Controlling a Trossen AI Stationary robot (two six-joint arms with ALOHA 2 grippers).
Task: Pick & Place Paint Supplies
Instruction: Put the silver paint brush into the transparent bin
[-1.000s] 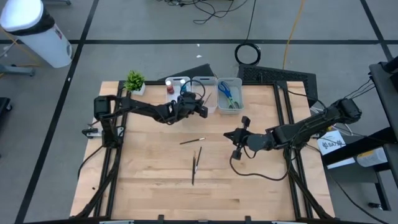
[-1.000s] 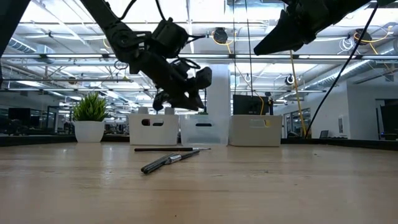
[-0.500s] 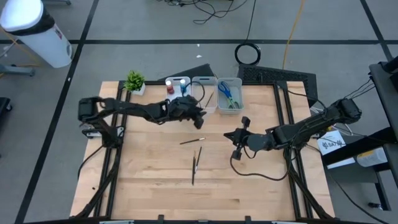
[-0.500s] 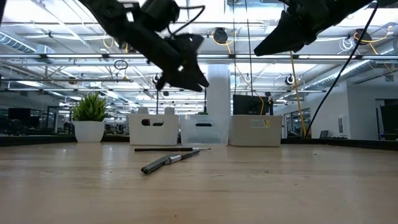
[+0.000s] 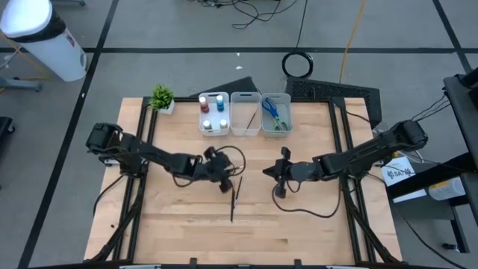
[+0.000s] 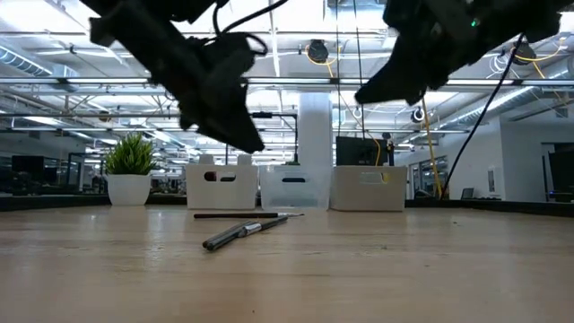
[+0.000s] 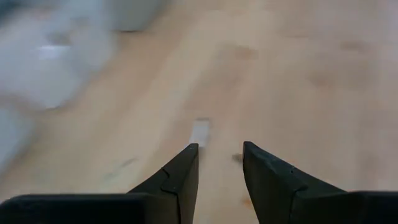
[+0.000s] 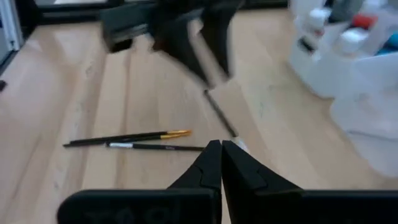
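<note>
**Bench stock at the brush pick-up: what you had, largest first**

1. Bench: wooden top, carrying everything below.
2. Left gripper: low over the middle of the bench, just beside the loose brushes, fingers parted by a narrow gap and holding nothing. A second earlier it hung at the bins by the far edge, with the gap narrower; since then you had swung it down to the brushes.
3. Right gripper: beside the brushes on their other side, fingers pressed fully together, empty. It had edged slightly nearer the brushes over that second.
4. Three bins: in a row at the far edge, well apart from both arms. One held the paint bottles, one the scissors.
5. Potted plant: at the far left corner, not in play.
6. Brushes: thin dark sticks lying flat mid-bench, two close together, a third angled just beyond them; none yet lifted.

Handling note, as a judgement: you would have done well to turn the left fingers across one brush, straddle it near its middle, drop until the tips nearly met the wood, then close. Taking a single brush would have avoided dragging its neighbour.
</note>
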